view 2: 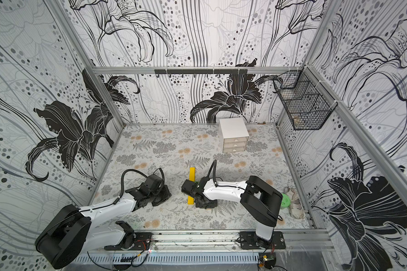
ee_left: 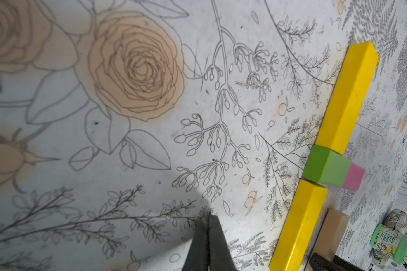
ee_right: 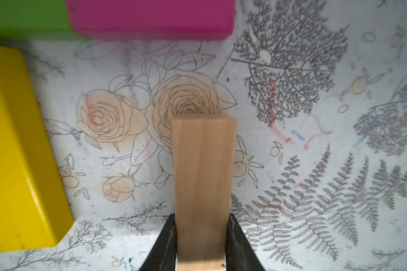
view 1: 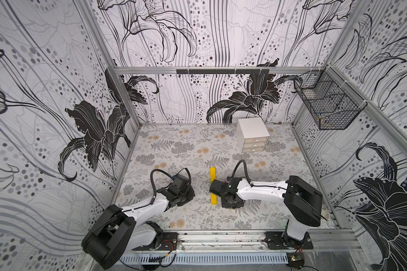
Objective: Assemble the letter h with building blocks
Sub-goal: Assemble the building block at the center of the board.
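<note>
Pinching the tan wood block (ee_right: pixel 203 164) between its jaws, the right gripper (ee_right: pixel 202 220) holds it near the magenta block (ee_right: pixel 150 16), which lies at three o'clock of the green block (ee_right: pixel 26 16). The left gripper (ee_left: pixel 208 218) is closed and empty. The label on the green-lidded container (ee_left: pixel 389 241) is unreadable.

Floral-printed bench (view 1: pixel 186 145): rear left and centre bare, passable.
White three-drawer box (view 1: pixel 253 135): stands rear right.
Black wire basket (view 1: pixel 327 103): hangs on right wall.
Yellow-green-yellow block row (view 1: pixel 212 173): bars the middle.
Plain tan wooden block (ee_right: pixel 203 183): bare strip between it and the row's near yellow block (ee_right: pixel 21 152); small gap before short magenta block (ee_right: pixel 150 18).
</note>
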